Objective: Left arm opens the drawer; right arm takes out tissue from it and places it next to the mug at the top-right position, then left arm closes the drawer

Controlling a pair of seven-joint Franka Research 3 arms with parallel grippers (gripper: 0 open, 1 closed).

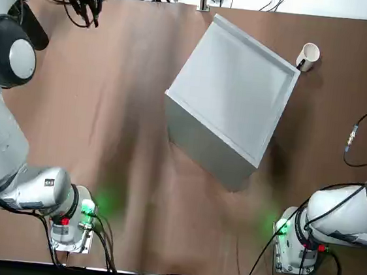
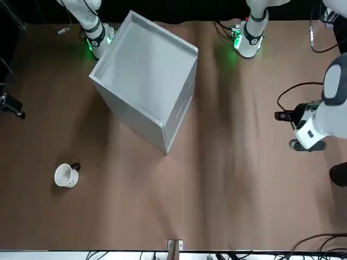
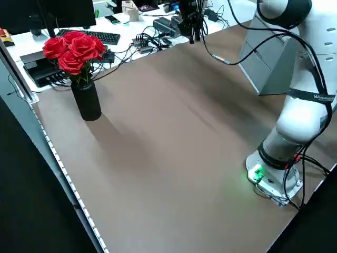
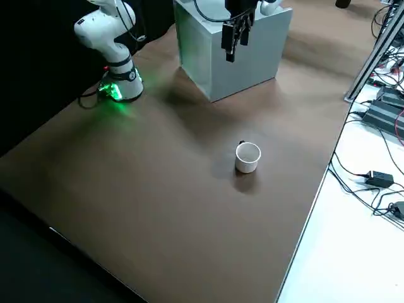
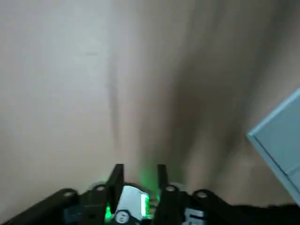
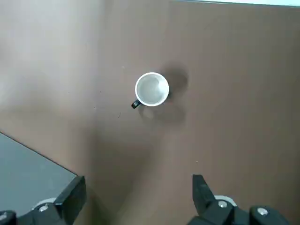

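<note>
The left gripper [image 5: 140,167] hangs above the far left part of the table [image 1: 129,92], with its two fingers apart and nothing between them. The right gripper [image 6: 139,180] is over the right side, its fingers wide and also without load. The mug [image 4: 247,157] stands upright, apart from the cabinet [image 2: 149,67]. The drawer [image 2: 183,105] looks shut; where the tissue is, I cannot tell.
</note>
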